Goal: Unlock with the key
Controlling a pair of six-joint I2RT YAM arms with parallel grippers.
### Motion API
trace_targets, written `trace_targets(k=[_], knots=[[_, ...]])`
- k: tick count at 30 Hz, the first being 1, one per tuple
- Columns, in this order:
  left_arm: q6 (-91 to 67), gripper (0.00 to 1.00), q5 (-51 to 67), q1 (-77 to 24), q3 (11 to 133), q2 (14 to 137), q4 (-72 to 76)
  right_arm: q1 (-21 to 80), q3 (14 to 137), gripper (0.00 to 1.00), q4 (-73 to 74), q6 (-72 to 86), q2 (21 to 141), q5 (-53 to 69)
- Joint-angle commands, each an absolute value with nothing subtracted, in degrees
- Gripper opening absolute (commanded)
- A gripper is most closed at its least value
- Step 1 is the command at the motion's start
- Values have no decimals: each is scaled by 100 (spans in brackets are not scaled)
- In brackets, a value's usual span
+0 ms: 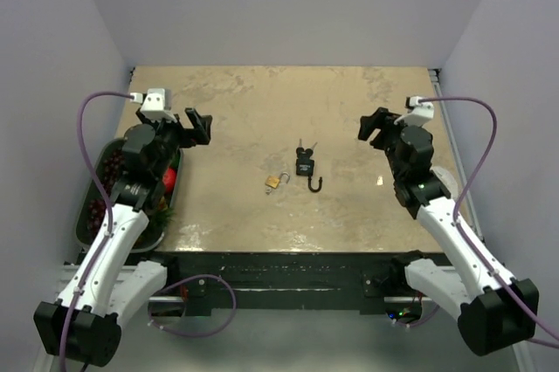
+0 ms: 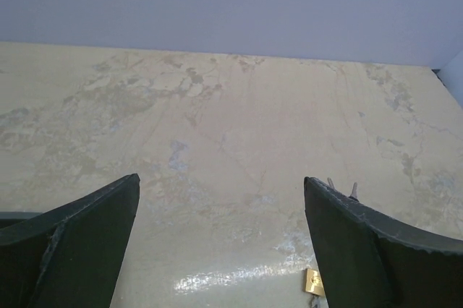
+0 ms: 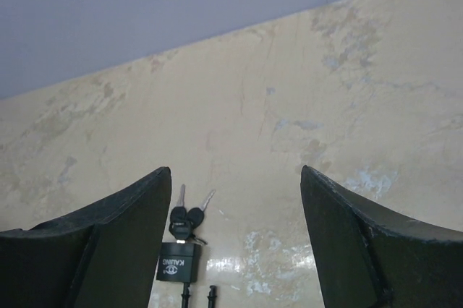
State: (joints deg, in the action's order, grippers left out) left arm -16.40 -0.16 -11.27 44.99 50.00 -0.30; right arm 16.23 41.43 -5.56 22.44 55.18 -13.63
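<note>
The table [image 1: 262, 101] carries both locks near its middle, well apart from either arm. The left hand [image 1: 199, 126] and right hand [image 1: 371, 126] hover raised at the sides, both spread wide and holding nothing. The black padlock [image 1: 304, 168] lies flat, its shackle [image 1: 315, 185] swung out of the body, keys [image 1: 305, 146] bunched at its far end. Just beside it lies a small brass padlock [image 1: 273, 182]. Judging by the freed shackle, the black lock looks already unlocked; the brass one's state is too small to tell.
</note>
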Motion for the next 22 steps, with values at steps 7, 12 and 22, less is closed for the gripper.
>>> trace_targets(k=[7,12,22], knots=[[-1266,99,35,-1107,4254,4703,158,1626,3762,76,-888,1714,4843,-1784],[-1310,99,149,-1107,4166,4685,246,1608,3753,76,-826,1679,4825,-1740],[-1257,99,325,-1107,4122,4702,237,1617,3700,76,-826,1635,4720,-1767]])
